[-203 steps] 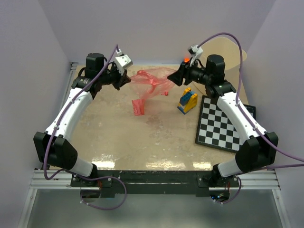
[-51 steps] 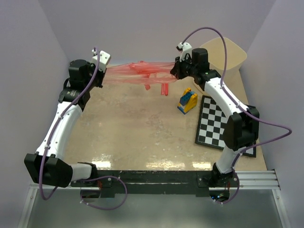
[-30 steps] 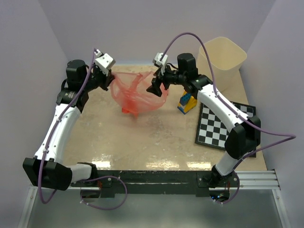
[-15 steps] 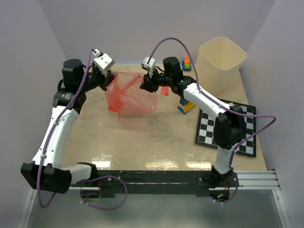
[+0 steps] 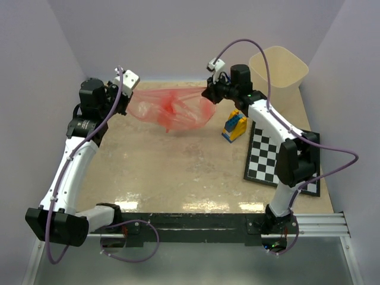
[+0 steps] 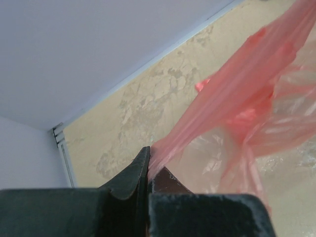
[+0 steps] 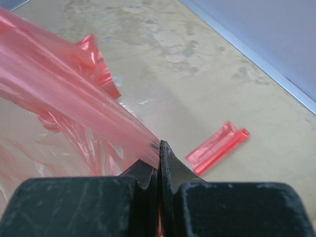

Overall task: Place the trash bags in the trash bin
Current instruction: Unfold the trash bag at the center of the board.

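Left gripper (image 6: pixel 149 163), right gripper (image 7: pixel 159 150), one sack (image 5: pixel 175 110)

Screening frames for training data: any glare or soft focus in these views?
Top view: glare patches on the table along its near edge; trash bag reasonably sharp. Left wrist view: the left hand dark and soft up close. Right wrist view: folded red strip on the table fairly crisp.

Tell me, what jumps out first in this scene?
A crinkly red plastic bag is stretched across the far side of the table, pinched at one end by the left fingers and at the other by the right fingers. In the far right corner stands a big cream trash bin, mouth open.
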Action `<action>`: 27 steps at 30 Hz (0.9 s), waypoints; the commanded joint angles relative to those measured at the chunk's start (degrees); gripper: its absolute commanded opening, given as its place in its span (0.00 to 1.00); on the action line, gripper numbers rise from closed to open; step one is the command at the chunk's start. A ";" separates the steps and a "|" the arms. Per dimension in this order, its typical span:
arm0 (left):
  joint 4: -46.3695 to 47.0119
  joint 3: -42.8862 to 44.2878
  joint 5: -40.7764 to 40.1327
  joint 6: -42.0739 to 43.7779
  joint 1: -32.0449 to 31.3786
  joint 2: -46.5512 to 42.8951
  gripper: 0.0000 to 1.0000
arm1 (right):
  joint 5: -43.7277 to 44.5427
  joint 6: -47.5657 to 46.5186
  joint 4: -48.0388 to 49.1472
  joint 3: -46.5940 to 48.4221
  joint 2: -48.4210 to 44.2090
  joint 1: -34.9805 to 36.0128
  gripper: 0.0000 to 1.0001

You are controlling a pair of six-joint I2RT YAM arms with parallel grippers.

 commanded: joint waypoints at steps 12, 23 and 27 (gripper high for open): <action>1.67 -0.13 2.31 -5.03 -0.03 2.10 0.00 | 2.94 4.14 2.61 -2.67 -6.64 -2.20 0.07; 6.15 5.67 4.01 -10.74 -0.03 5.00 0.00 | -2.09 1.41 -0.12 -1.27 -6.12 -1.67 0.22; 2.91 7.87 0.74 -12.33 -0.03 8.77 0.00 | -2.16 0.71 -2.57 3.02 -4.37 -1.67 0.05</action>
